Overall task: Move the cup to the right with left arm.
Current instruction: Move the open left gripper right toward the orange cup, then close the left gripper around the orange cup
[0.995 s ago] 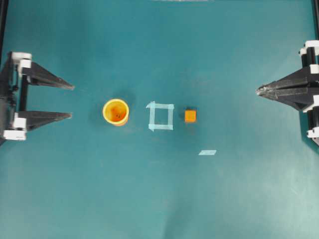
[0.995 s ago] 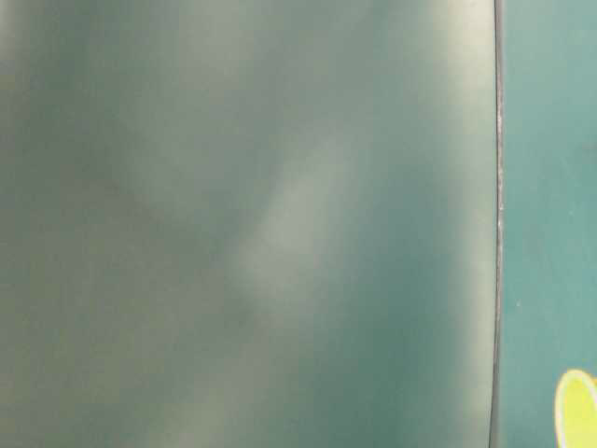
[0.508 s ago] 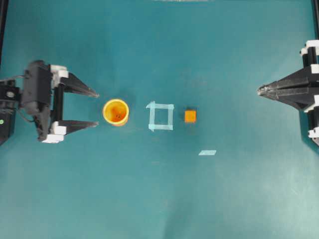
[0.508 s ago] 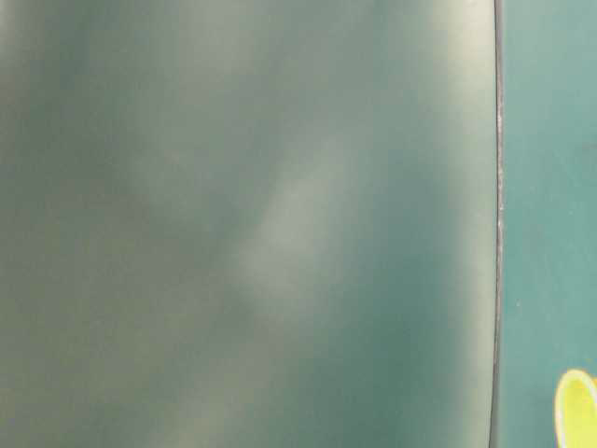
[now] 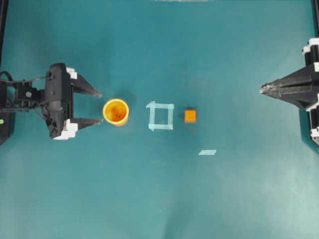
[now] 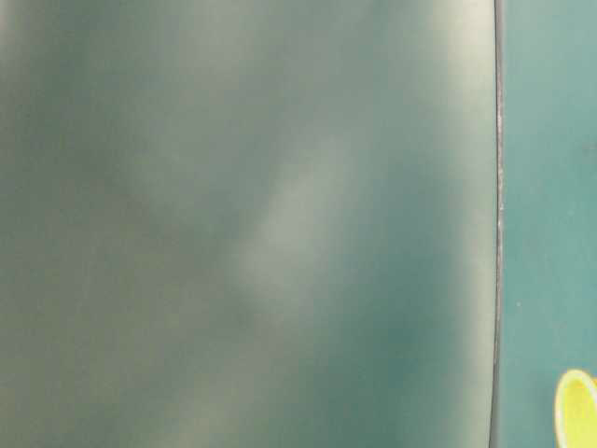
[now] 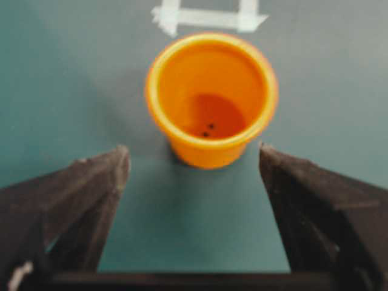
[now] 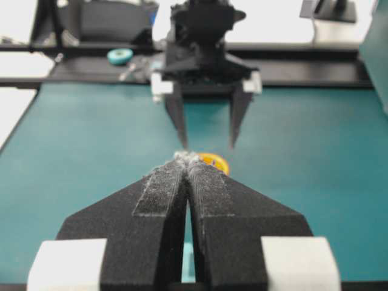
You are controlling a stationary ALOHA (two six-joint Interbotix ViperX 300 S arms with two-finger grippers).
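The orange cup (image 5: 116, 111) stands upright on the teal mat, left of a square of pale tape (image 5: 160, 116). My left gripper (image 5: 101, 106) is open, its two tips just left of the cup's rim and apart from it. In the left wrist view the cup (image 7: 211, 97) stands just beyond the open gripper (image 7: 193, 151), with bare mat between the fingers (image 7: 97, 194). A yellow sliver of the cup (image 6: 576, 411) shows in the table-level view. My right gripper (image 5: 261, 89) stays shut and empty at the far right; from its wrist camera the gripper (image 8: 188, 159) points at the cup (image 8: 213, 161).
A small orange cube (image 5: 190, 116) sits just right of the tape square. A loose strip of pale tape (image 5: 207, 152) lies below and right of it. The left arm (image 5: 30, 97) reaches in from the left edge. Most of the table-level view is a blur.
My left arm has moved right from the left edge until its open tips reach the cup's left side, and the jaws widened slightly. The cup and the right gripper have not moved.
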